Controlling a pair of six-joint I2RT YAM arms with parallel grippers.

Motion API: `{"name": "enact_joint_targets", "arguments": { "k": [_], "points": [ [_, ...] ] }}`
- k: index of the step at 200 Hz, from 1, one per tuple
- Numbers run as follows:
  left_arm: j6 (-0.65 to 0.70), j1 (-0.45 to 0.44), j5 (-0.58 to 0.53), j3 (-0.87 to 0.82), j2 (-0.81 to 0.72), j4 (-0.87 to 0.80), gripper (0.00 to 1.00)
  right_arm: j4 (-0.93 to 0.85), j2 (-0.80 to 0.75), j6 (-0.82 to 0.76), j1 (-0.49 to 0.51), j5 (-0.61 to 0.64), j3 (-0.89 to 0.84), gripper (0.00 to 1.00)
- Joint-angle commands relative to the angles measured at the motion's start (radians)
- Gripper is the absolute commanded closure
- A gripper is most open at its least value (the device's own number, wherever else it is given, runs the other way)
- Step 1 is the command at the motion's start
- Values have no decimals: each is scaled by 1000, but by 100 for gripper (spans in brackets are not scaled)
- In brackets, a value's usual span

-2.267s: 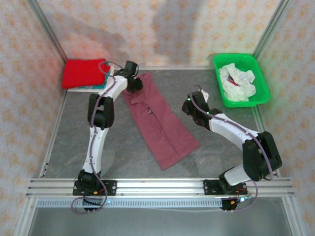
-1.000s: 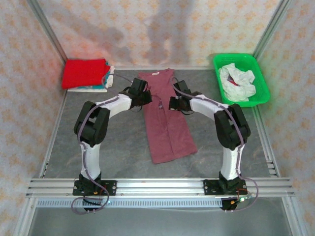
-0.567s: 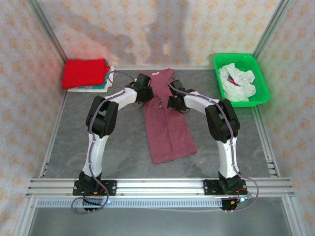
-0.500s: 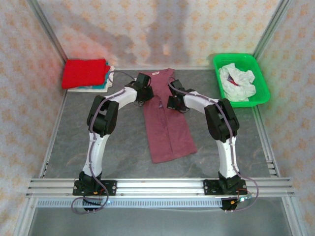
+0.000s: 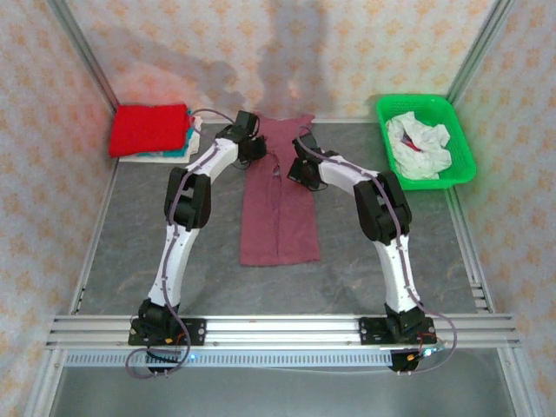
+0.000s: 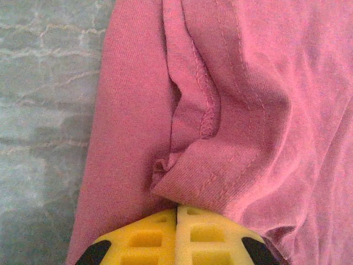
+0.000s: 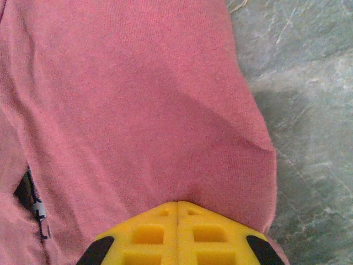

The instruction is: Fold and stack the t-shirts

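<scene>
A maroon t-shirt (image 5: 278, 217), folded into a long narrow strip, lies down the middle of the table with its top end against the back wall. My left gripper (image 5: 254, 148) is shut on its left edge near the top. In the left wrist view the yellow fingertips (image 6: 177, 208) pinch a bunched seam of the maroon cloth (image 6: 248, 110). My right gripper (image 5: 298, 171) is shut on the right edge, its jaws (image 7: 177, 204) closed on the smooth maroon cloth (image 7: 138, 99). A folded red t-shirt (image 5: 149, 129) tops a stack with teal and white ones (image 5: 187, 143) at the back left.
A green basket (image 5: 460, 139) at the back right holds a crumpled white t-shirt (image 5: 417, 146). The grey table (image 5: 130, 226) is bare on either side of the maroon strip. Metal frame posts and patterned walls close in the back and both sides.
Both grippers have moved toward the back wall, pulling the maroon t-shirt with them. The strip has slid back and now lies straighter, its near end further from the arm bases.
</scene>
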Motion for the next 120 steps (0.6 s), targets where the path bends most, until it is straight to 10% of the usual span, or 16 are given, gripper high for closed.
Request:
{"name": "enact_joint_targets", "arguments": {
  "k": [1,23,51,77,92,98,120],
  "points": [
    [29,9,28,30,0,-89,100,-110,21,8,-11,33,20,96],
    [11,7,20,-106,-126,-31,100,-127,-48,-16,-10,40,13,84],
    [-2,8,-16,-370,-393,87,67,-122,-195,-63,-8,13,-38,73],
    [6,2,-38,-695,-755,240,55,-178,-392,-194,0,-30,-119,54],
    [37,-5,-65,-923,-962,355,1,-25,-596,-206,5,-40,-341,19],
    [34,-1,-77,-1010,-1025,386,0,61,-683,-155,-3,-30,-459,0],
    [17,53,63,-1240,-1175,405,0,381,-897,-26,-81,-291,-829,1]
  ]
}}
